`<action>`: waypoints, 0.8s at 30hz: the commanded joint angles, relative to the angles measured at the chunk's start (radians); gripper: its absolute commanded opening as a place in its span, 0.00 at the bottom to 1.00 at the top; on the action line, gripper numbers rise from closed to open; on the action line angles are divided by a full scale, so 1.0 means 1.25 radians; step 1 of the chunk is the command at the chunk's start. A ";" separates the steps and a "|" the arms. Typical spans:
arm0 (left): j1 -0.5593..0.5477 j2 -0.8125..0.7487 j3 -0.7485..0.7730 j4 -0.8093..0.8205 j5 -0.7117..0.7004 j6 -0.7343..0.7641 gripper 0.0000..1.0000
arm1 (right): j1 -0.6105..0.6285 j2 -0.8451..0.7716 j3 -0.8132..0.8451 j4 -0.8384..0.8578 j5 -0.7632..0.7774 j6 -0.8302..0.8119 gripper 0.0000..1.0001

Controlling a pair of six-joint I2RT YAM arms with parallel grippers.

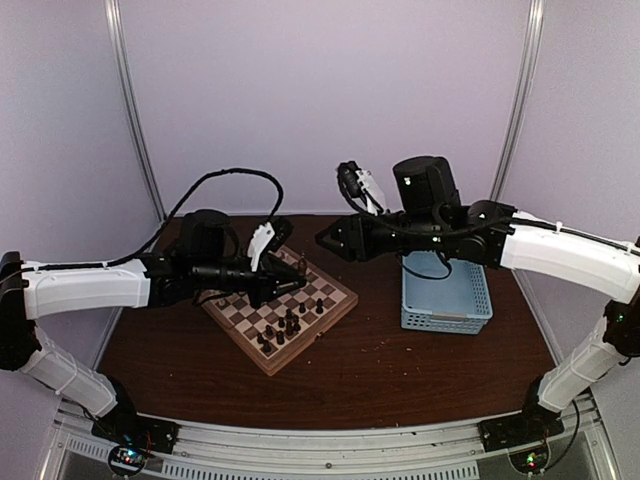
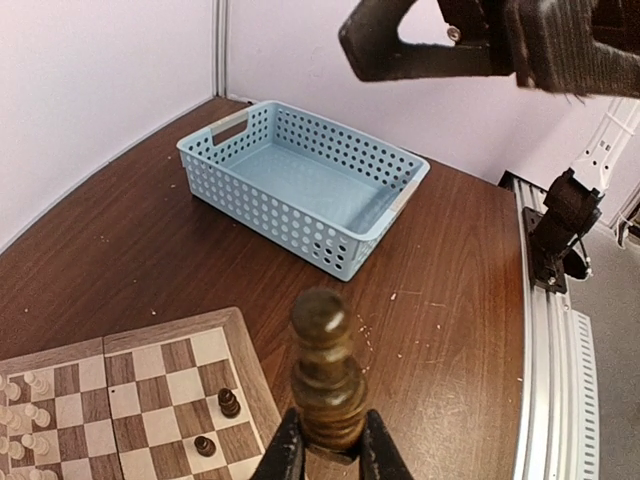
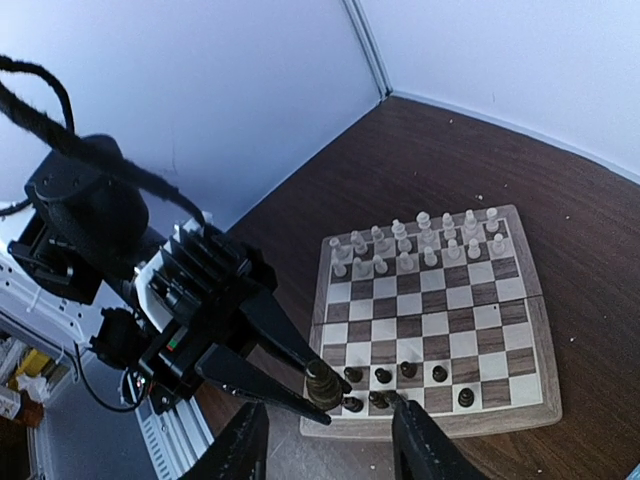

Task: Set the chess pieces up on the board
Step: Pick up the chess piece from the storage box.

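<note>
The board [image 1: 330,305] lies left of centre on the table. Cream chess pieces [image 3: 420,245] fill two rows on one side, and several dark ones [image 3: 400,385] stand on the opposite side. My left gripper [image 2: 325,455] is shut on a dark brown chess piece [image 2: 325,370], held upright high in the air. From the right wrist view the same held piece [image 3: 322,383] shows between the left gripper's long black fingers. My right gripper [image 3: 330,440] hangs in the air above the board's edge, open, with nothing between its fingers.
A light blue lattice basket [image 1: 447,295] stands to the right of the board, with nothing in it [image 2: 300,190]. Purple walls close in the back and both sides. The right gripper [image 2: 420,50] hovers high over the left one. Small crumbs dot the brown tabletop [image 2: 440,330].
</note>
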 commanded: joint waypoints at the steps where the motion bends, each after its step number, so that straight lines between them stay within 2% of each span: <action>1: -0.001 -0.002 0.006 0.022 0.044 0.025 0.12 | 0.000 0.045 0.051 -0.151 -0.063 -0.061 0.45; 8: -0.004 0.019 0.025 -0.001 0.077 0.030 0.12 | 0.000 0.075 0.048 -0.116 -0.101 -0.050 0.40; 15: -0.014 0.021 0.035 -0.022 0.080 0.041 0.12 | 0.000 0.083 0.041 -0.100 -0.100 -0.049 0.39; 24: -0.020 0.025 0.042 -0.037 0.080 0.049 0.11 | 0.000 0.105 0.049 -0.098 -0.109 -0.057 0.34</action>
